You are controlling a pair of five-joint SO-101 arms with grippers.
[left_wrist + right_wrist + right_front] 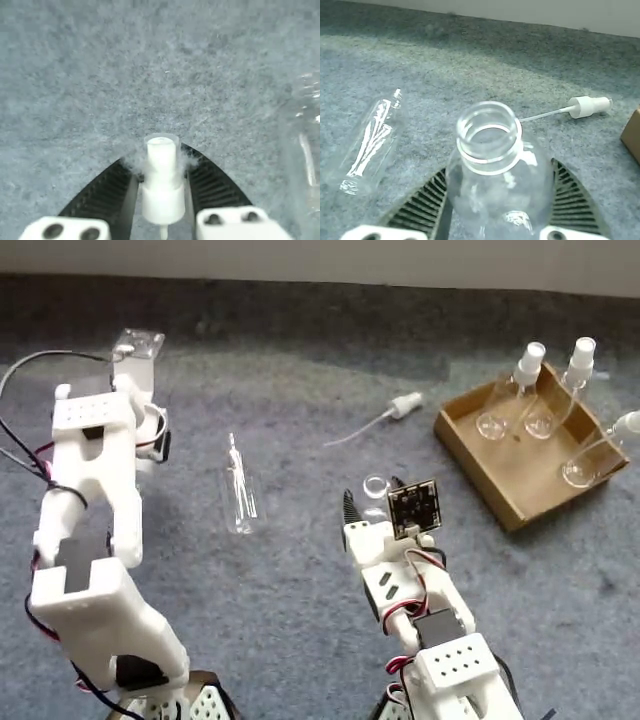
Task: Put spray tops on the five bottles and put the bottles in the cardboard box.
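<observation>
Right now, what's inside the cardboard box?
Three clear bottles with white spray tops lie in the cardboard box. The patch of floor directly under them is covered.

Three bottles (510, 405) lie in the cardboard box (475, 472) at right; a spray top (405, 405) lies between it and another bottle (240, 495).

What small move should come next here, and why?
Probably swing the left claw over to the right claw, lining the spray top above the bottle: the left claw is shut on a spray top, and the bottle in the right claw has an open neck.
</observation>
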